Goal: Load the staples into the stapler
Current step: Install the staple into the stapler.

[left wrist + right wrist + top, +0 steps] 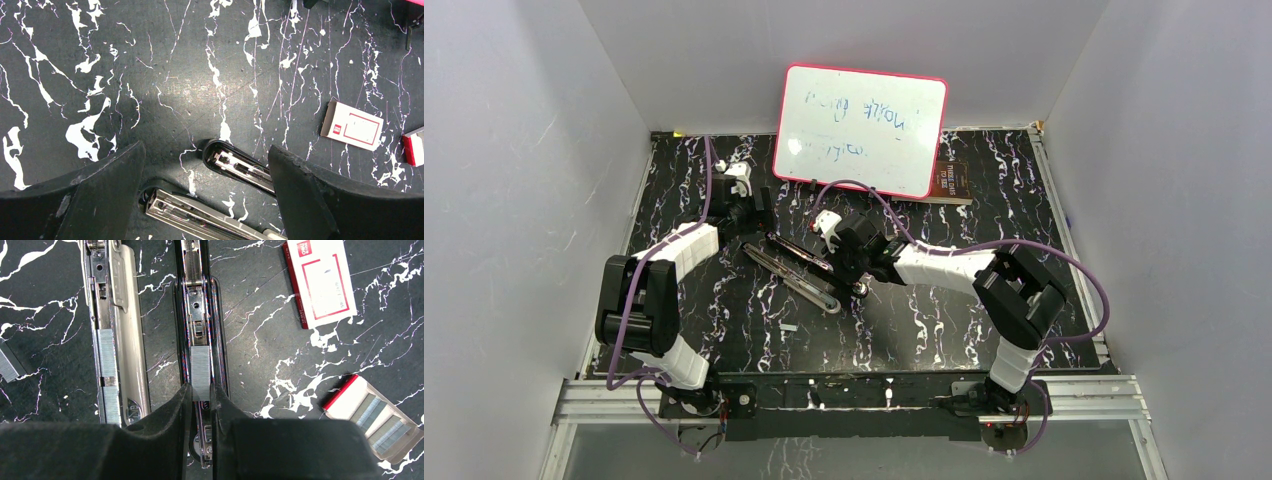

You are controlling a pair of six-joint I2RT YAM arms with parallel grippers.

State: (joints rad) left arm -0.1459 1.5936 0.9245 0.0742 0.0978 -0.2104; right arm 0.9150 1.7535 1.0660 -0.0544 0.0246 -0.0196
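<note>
Two staplers laid open flat at desk (944, 330) centre, side by side between arms. Short strip of staples (200, 371) pinched at near end by right fingers (170, 415) (narrow gap, closed on strip), strip lined up along black-rimmed stapler. Two more strips (106, 352) seen on shiny rail of other stapler. Left fingers (100, 185) spread wide, nothing gripped, staplers' ends seen below between them. White red-labelled box (322, 280) and open staple tray (377, 422) set near staplers, apart from them.
</note>
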